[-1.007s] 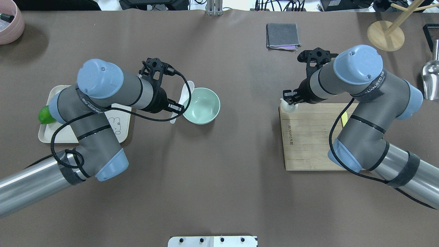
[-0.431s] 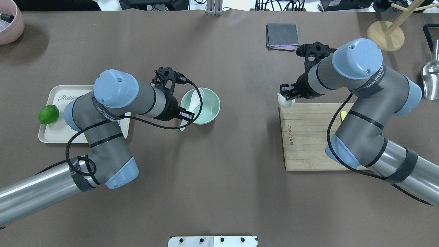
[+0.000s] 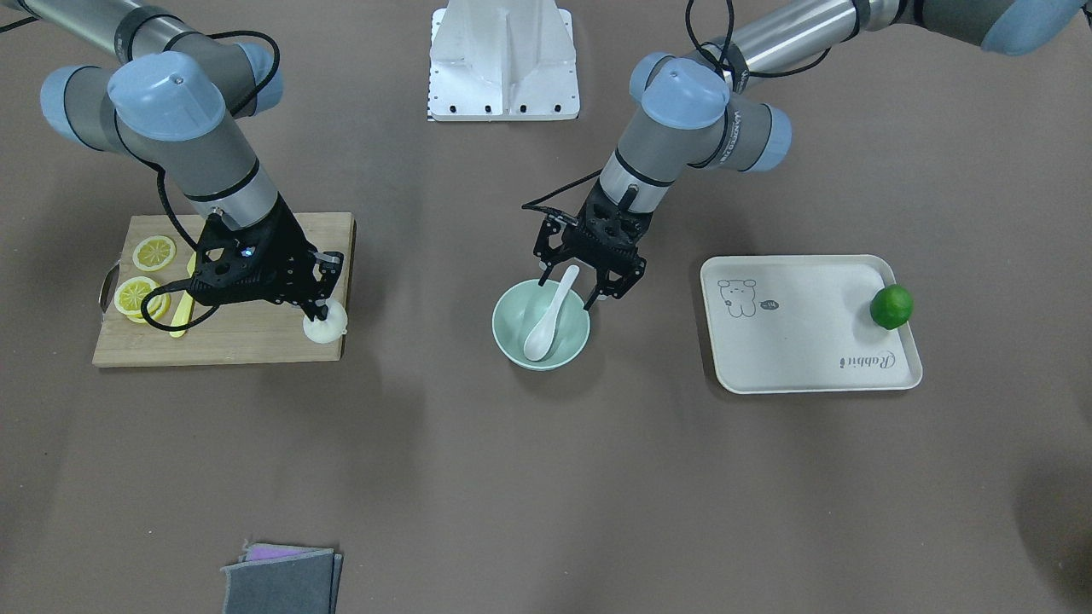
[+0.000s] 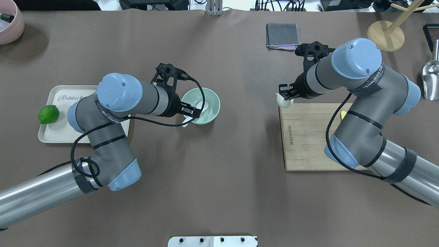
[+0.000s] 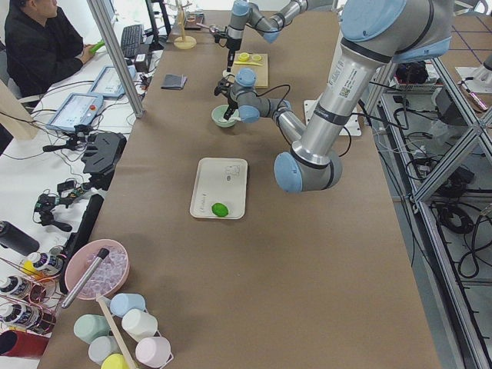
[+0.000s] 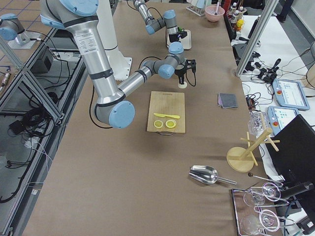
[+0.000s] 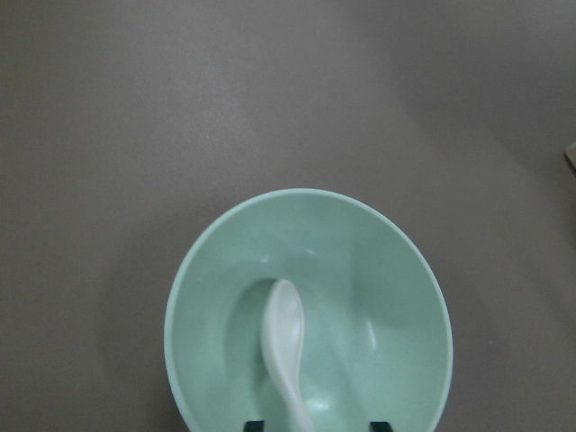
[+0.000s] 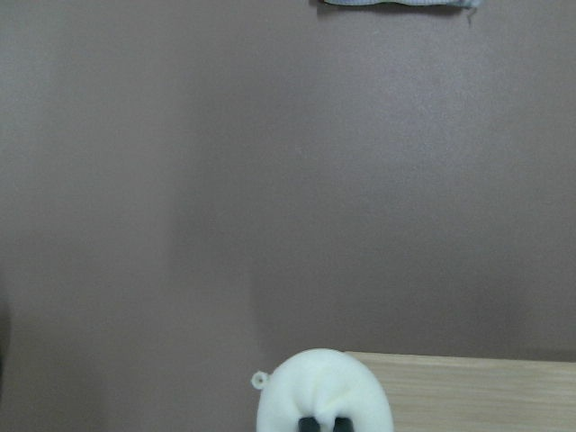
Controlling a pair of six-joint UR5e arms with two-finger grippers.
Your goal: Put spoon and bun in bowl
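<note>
The pale mint-green bowl (image 4: 213,98) stands at mid-table; it also shows in the front view (image 3: 514,343) and the left wrist view (image 7: 387,261). The white spoon (image 3: 546,328) lies in it, scoop down in the bowl (image 7: 283,337), handle leaning on the rim. My left gripper (image 3: 573,292) is open, its fingers astride the handle just above the rim. My right gripper (image 3: 322,311) is shut on the white bun (image 3: 328,327) at the cutting board's corner nearest the bowl (image 4: 283,102). The bun fills the bottom of the right wrist view (image 8: 324,391).
The wooden cutting board (image 4: 308,137) carries lemon slices (image 3: 153,252) and a yellow knife (image 3: 181,317). A cream tray (image 3: 802,350) holds a lime (image 3: 891,307). A grey cloth (image 4: 283,35), wooden stand (image 4: 386,35), metal scoop (image 4: 430,80) and pink bowl (image 4: 10,24) sit at the edges.
My left gripper carried the spoon over the bowl and opened; the spoon now rests in the bowl. My right gripper lifted the bun slightly toward the board's far corner.
</note>
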